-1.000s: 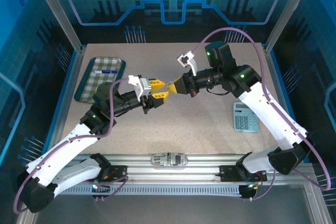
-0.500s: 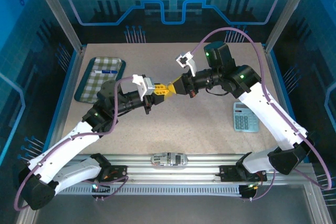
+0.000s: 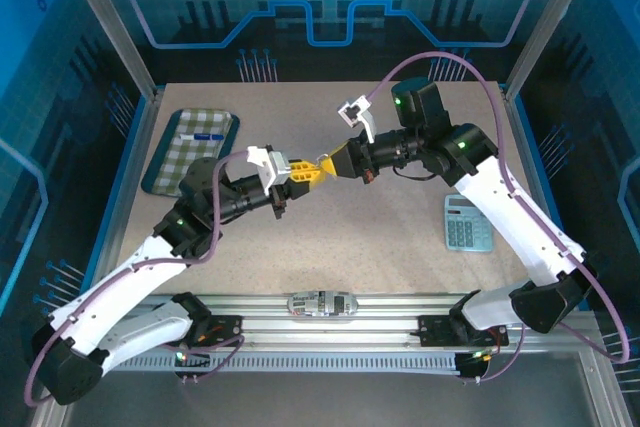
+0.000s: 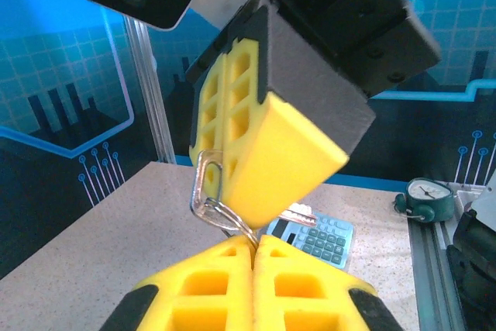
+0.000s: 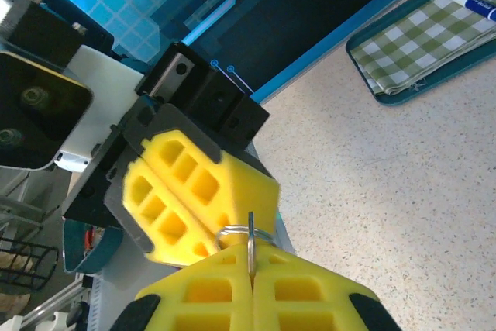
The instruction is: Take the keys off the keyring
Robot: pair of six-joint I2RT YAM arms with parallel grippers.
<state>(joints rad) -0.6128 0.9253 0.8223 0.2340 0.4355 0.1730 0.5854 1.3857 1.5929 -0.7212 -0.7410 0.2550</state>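
Note:
Both grippers meet tip to tip above the table's middle. My left gripper is shut on the keyring, a thin silver wire loop that runs down into the seam between its yellow fingers. My right gripper is shut on a key, seen edge-on as a thin metal blade with the keyring threaded through it. In the left wrist view the right arm's yellow fingers hang just above, and a toothed key blade pokes out behind them. The left arm's fingers sit against the ring in the right wrist view.
A pale blue calculator lies on the table at the right. A dark tray with a checked cloth and a marker is at the back left. A small device rests on the front rail.
My left gripper, open a second ago at the right gripper's tips, has shut on the ring. The right arm barely moved.

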